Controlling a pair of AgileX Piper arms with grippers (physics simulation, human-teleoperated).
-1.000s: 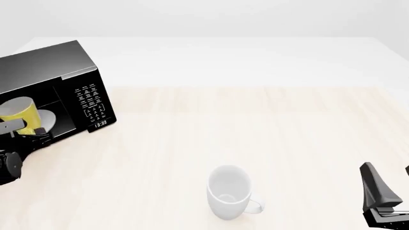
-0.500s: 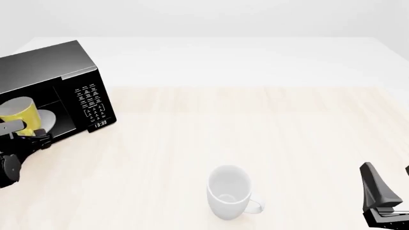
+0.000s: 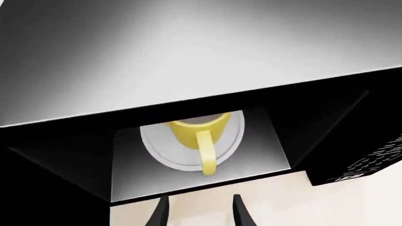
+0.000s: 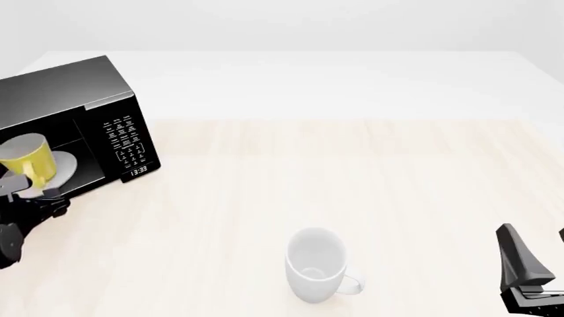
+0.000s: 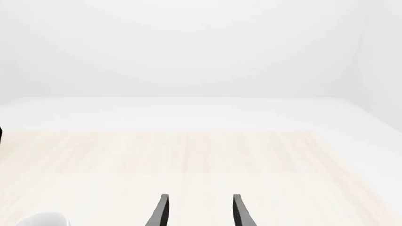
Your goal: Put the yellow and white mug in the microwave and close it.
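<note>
One step left: yellow and white mug (image 3: 193, 133) sits on the plate inside the microwave (image 4: 79, 105), at the counter's far left. Left hand (image 3: 197, 213) empty, fingers apart, just outside. Door unseen; a careless swing could nudge the handle.

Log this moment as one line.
yellow and white mug: on turntable plate inside microwave | left gripper: open, outside | door: not closed | right gripper: open, idle

the yellow and white mug (image 4: 26, 157) stands upright on the white turntable plate (image 3: 157, 148) inside the microwave (image 4: 84, 99), its yellow loop handle toward the open front. the black microwave sits at the surface's far left, clock display lit.
</note>
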